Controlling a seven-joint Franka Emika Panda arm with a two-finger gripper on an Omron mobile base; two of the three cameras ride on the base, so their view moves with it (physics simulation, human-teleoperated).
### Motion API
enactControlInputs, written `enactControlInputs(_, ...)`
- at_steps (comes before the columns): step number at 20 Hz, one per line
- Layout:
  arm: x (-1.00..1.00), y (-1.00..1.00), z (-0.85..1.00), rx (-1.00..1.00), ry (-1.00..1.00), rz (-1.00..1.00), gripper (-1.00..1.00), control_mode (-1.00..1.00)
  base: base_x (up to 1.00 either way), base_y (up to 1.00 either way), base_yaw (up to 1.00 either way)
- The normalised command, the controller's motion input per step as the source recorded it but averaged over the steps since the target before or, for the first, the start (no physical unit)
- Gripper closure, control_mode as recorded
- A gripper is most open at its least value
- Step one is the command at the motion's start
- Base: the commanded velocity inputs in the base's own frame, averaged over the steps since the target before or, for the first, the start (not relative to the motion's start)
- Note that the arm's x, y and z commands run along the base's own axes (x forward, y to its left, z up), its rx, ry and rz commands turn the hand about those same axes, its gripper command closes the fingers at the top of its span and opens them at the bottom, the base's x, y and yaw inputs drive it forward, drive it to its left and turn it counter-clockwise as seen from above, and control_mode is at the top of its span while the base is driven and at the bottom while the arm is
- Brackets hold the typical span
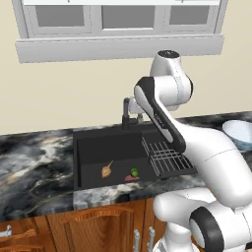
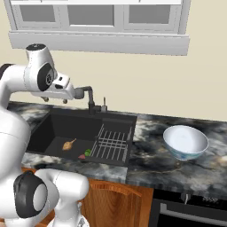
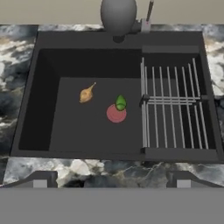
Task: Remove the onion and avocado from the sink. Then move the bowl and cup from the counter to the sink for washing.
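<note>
On the black floor of the sink [image 3: 43,105] the onion [image 3: 86,93] lies to the left, with the avocado [image 3: 120,103] just beside it on the right, next to a red disc [image 3: 115,114]. The wire rack [image 3: 175,114] fills the right section. The pincer [image 3: 112,180] hangs above the near rim, released wide, holding nothing. Farther right, the bowl [image 2: 185,142] sits on the bench [image 2: 159,164].

The sink [image 3: 43,109] basin lies open from above, its floor bare around the onion [image 3: 86,94] and the avocado [image 3: 120,103], which lie apart. The wire rack [image 3: 175,105] covers the right section. The faucet [image 3: 118,15] stands over the back rim.
</note>
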Motion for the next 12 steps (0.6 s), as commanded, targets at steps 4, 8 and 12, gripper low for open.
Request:
enactControlInputs(4,-0.13,0.21,-0.19,0.03,0.01,0.0,-1.0,-1.0,0.0,0.0,0.0)
enactControlInputs(8,-0.09,0.2,-0.16,0.0,0.0,0.0,-1.0,-1.0,0.0,0.0,0.0)
enactControlInputs(12,-0.08,0.18,-0.11,0.0,0.0,0.0,-1.0,-1.0,0.0,0.0,0.0)
